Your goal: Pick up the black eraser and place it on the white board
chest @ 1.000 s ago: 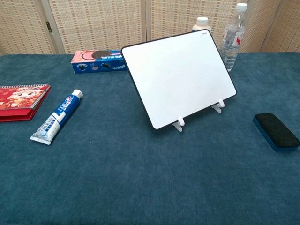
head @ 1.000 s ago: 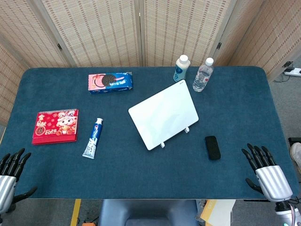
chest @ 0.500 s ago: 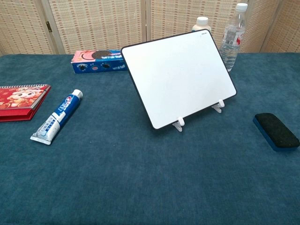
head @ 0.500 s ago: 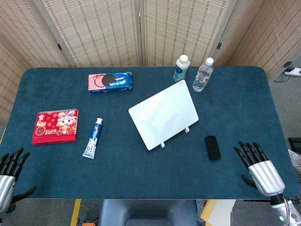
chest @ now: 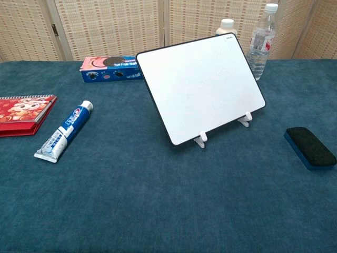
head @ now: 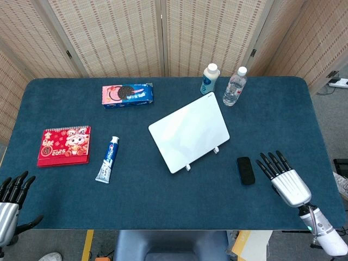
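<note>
The black eraser (head: pixel 246 170) lies flat on the blue table right of the white board (head: pixel 188 131); the chest view shows the eraser (chest: pixel 310 147) near the right edge. The white board (chest: pixel 200 85) leans tilted on small white feet. My right hand (head: pixel 284 178) hovers just right of the eraser, fingers spread, holding nothing. My left hand (head: pixel 10 202) stays at the table's front left corner, fingers apart and empty. Neither hand appears in the chest view.
A toothpaste tube (head: pixel 107 159) and a red calendar (head: pixel 64 144) lie at the left. A cookie box (head: pixel 128 95) sits at the back, with a white bottle (head: pixel 209 79) and a clear water bottle (head: pixel 234 86) behind the board.
My right hand has moved forward and left over the table, closing in on the eraser. The left hand has barely moved. The eraser and board are where they were.
</note>
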Motion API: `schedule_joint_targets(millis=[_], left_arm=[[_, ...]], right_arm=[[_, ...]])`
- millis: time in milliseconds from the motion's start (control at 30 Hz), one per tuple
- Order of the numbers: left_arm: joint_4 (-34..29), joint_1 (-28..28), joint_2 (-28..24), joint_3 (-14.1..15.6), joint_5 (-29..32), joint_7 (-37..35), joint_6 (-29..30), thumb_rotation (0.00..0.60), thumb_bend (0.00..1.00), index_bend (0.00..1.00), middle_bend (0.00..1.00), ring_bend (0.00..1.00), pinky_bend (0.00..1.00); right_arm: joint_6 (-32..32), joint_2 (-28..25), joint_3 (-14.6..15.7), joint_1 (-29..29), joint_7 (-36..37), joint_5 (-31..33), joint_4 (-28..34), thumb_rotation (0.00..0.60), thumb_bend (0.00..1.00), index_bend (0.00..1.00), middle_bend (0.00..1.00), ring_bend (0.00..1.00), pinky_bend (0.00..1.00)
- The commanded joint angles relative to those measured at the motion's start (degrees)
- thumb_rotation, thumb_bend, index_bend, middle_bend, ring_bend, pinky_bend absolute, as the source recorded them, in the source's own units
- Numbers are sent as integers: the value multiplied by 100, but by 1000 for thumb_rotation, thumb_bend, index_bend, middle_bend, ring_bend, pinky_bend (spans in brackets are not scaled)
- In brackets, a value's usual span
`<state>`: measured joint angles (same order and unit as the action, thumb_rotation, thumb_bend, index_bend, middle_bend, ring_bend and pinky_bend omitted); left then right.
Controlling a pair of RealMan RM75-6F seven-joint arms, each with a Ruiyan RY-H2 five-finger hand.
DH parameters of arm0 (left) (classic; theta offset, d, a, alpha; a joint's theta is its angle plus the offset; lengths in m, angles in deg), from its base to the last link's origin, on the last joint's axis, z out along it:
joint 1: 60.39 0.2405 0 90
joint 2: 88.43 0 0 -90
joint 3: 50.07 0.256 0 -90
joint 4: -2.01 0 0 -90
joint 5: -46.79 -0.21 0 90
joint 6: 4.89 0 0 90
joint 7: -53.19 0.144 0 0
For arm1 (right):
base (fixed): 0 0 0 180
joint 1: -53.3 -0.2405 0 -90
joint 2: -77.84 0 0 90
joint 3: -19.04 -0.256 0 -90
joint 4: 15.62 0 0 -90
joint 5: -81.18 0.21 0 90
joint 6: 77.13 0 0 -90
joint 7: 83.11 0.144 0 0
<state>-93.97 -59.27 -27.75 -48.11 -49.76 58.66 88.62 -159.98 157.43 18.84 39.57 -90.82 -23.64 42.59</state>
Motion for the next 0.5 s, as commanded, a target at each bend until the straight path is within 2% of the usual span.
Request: schedule_joint_targets(millis=[33,500], left_arm=[[6,9,-14,-7,17,-13,15,600,70,0,30,102,85],[5,-3,21,-24,76,55,-42,600,70,0,30,103,86]], right_arm=[[246,275,34,-176,-97,57,-294,600,243,0,0,0,0],[225,851,202,-259,-128,195,-1089,600,243,0,0,0,0]])
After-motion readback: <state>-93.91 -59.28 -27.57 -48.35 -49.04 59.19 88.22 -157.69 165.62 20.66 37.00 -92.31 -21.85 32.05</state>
